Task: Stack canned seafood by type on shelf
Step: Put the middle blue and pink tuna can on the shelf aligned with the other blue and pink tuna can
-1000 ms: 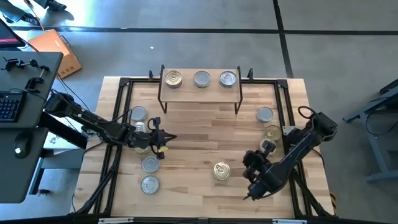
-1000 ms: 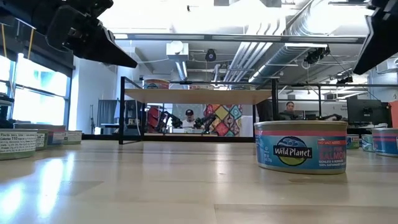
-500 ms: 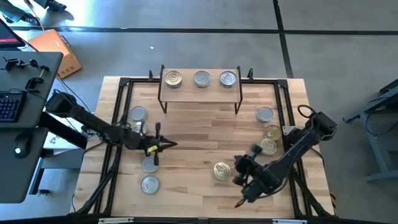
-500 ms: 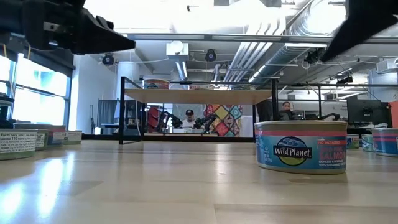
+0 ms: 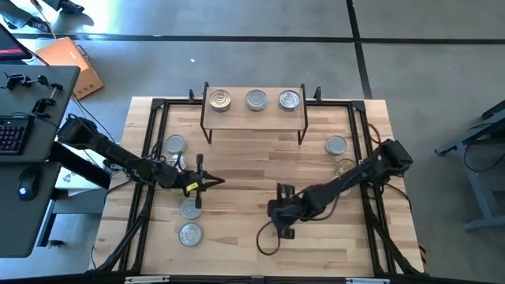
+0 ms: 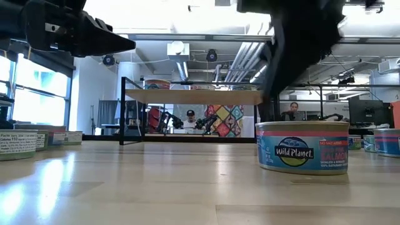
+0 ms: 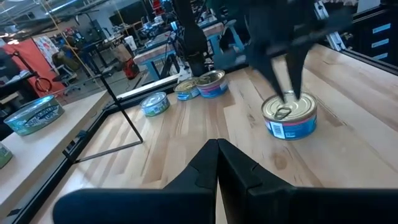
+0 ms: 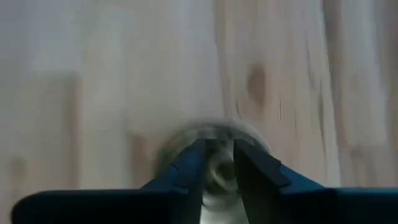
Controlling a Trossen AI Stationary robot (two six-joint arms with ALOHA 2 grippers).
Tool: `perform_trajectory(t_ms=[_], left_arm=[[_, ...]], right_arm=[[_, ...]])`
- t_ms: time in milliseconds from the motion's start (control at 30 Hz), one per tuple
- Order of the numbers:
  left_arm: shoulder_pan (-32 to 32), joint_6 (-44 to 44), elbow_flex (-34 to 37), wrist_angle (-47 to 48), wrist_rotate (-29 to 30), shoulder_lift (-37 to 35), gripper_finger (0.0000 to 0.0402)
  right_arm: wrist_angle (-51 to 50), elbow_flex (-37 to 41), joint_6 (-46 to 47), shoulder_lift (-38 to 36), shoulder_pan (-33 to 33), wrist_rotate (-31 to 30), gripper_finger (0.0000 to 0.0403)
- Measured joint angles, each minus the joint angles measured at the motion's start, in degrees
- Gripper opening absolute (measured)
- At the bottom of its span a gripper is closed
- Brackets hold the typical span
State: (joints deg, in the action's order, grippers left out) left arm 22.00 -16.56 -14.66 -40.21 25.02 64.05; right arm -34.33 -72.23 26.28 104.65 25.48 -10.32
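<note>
Shelf top: three tins in row.

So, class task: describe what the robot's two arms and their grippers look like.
Both arms are dark, jointed and slim. The left gripper ends in tapered black fingers with a yellow marking behind them. The right gripper has dark bluish pointed fingers; a black cable loops near the right arm's wrist.

The one brand I can read is "Wild Planet", printed in white letters on a dark oval on the side label of the tin nearest the low camera. The red panel beside it carries small white print I cannot make out. A tin near the worktop's left edge has a white label with fine text, too small to read.
</note>
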Motion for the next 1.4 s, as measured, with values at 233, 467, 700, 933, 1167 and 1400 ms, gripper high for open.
perform_trajectory(t_ms=[233,467,700,933,1167,1400], left_arm=[[0.00,1.02,-0.02,0.02,0.00,0.00,0.0000],[0.00,3.48,-0.02,0.04,0.00,0.00,0.0000],[0.00,6.11,-0.07,0.61,-0.48,0.02,0.0000],[0.00,13.24,-0.07,6.75,-6.74,0.87,0.0000],[0.25,20.26,-1.74,6.58,-11.27,9.01,0.0000],[1.83,23.31,-7.65,7.08,-11.85,20.26,0.0000]], right_arm=[[0.06,-0.28,-0.64,4.29,-2.35,2.61,0.0067],[23.89,-0.14,-6.51,9.71,-6.43,1.72,0.0043],[47.41,0.09,-12.70,11.78,-10.36,-0.69,0.0042],[40.46,0.09,-13.27,9.37,-8.42,-4.25,0.0042],[33.11,0.09,-10.29,9.39,-5.50,-4.41,0.0042],[33.14,0.09,-11.54,9.39,-4.51,-4.44,0.0053]])
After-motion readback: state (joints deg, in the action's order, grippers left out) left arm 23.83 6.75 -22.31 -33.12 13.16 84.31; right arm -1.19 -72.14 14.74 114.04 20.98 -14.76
